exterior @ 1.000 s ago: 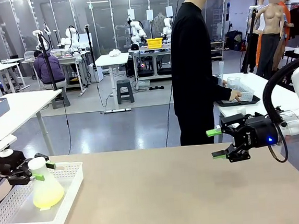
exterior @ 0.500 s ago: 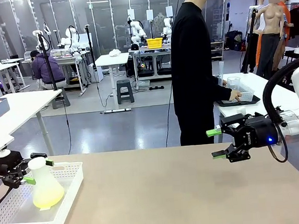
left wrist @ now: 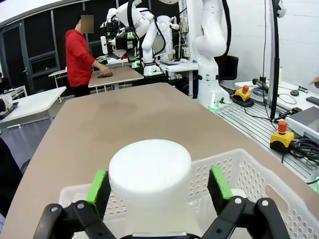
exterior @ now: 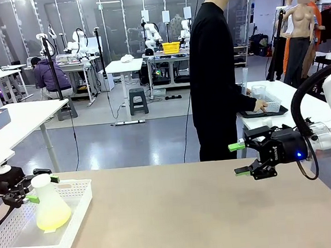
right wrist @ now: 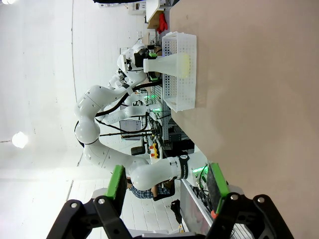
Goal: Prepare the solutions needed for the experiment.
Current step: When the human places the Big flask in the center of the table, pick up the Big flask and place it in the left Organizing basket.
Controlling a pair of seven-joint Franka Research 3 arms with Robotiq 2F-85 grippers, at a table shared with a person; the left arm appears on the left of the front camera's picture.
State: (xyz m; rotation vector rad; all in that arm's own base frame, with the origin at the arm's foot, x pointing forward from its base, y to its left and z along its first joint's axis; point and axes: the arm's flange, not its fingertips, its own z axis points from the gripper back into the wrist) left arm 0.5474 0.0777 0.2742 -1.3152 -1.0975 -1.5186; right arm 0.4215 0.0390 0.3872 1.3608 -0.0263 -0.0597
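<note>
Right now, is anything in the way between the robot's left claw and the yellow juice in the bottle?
Only the flask itself. The left gripper is open, with its green pads either side of the flask's white neck. The solution sits at the bottom of the flask, standing in the white basket.

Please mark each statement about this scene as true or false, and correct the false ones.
1. The flask stands inside the white basket. True.
2. The liquid in the flask is dark blue. False: it is pale yellow-green.
3. The left tool is clamped on the flask neck. False: its pads stand apart on both sides of the neck with gaps.
4. The right tool holds nothing. True.
5. The person is leaning over the basket. False: the person stands at the far side with a hand at a tray on another table.
</note>
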